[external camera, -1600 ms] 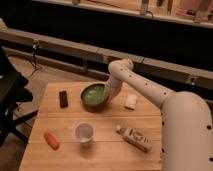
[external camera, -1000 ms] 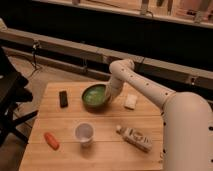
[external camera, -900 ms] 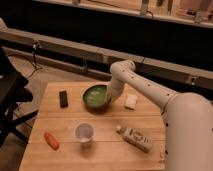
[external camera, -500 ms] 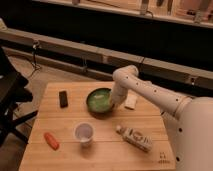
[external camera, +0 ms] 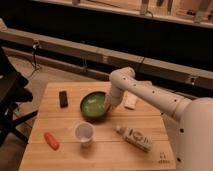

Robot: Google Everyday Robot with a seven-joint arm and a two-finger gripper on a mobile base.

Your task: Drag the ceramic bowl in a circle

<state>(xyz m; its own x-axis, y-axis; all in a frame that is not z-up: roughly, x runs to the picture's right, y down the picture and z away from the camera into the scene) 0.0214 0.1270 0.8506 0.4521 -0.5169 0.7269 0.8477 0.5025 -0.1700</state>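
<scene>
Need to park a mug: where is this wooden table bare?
Bare wood lies on the left between the small black block and the orange carrot-shaped piece, and in front between the white cup and the lying white bottle. Crowded: the middle, where the tool sits at the right rim of the glossy green ceramic bowl.

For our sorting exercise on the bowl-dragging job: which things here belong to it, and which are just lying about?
Job: ceramic bowl; gripper, at the bowl's right rim.
Lying about: white cup; orange object; black object; white block; lying bottle.
</scene>
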